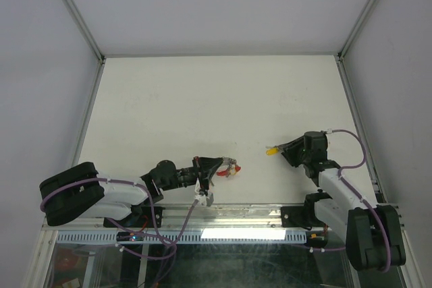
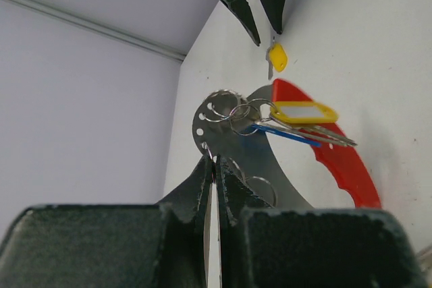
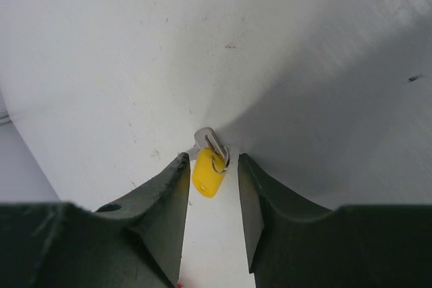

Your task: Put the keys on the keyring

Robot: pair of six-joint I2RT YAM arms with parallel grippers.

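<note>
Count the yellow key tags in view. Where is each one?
2. One yellow tag hangs on the keyring gripped by the left hand. The other yellow tag lies on the table between the fingers of the right hand. More could be hidden.

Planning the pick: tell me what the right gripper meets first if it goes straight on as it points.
The right gripper would first meet the yellow-tagged key, lying on the table just ahead between its open fingers. Depth is unclear, but nothing else seems nearer.
</note>
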